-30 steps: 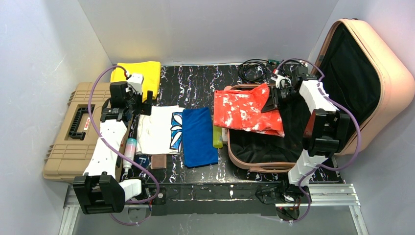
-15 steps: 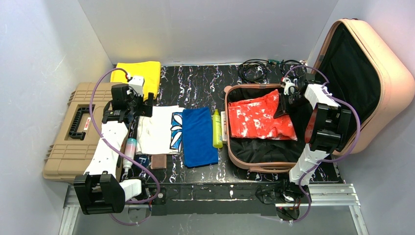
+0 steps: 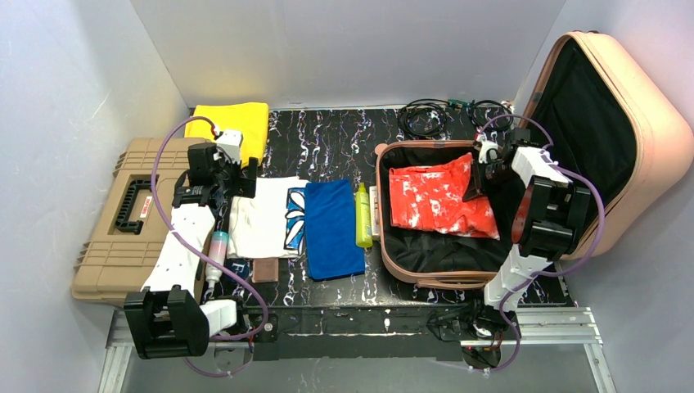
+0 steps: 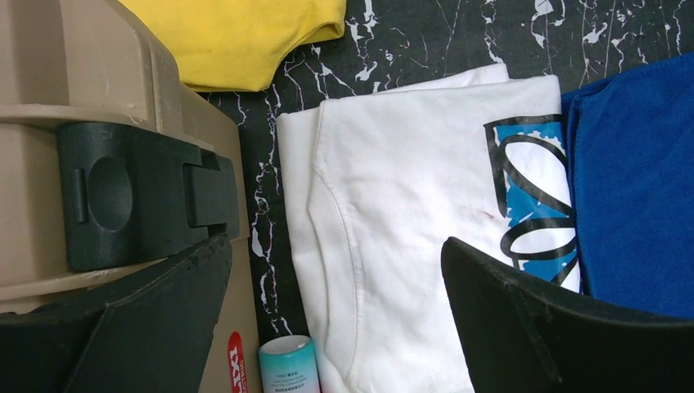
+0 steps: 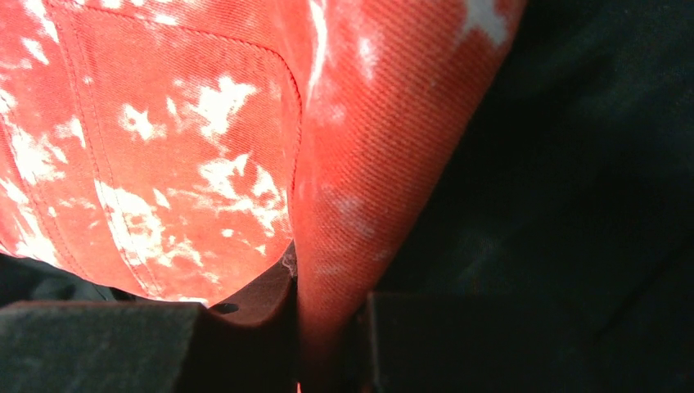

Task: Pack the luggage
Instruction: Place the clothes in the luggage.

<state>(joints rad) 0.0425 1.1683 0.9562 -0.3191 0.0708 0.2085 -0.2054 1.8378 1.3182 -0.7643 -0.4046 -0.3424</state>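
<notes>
Red twill splashed with white, the garment [image 3: 438,201] lies flat inside the open luggage [image 3: 659,131] at the counter's [image 3: 327,135] right side. Its long axis runs left to right over the black lining. At its right end the right fingers [image 3: 475,187] are nipped narrow on a fold, so the cloth stretches leftward from them. Gaping wide and empty, the left fingers [image 3: 239,174] hover above the soft white T-shirt [image 3: 266,217], making that arm the nearer one for it.
</notes>
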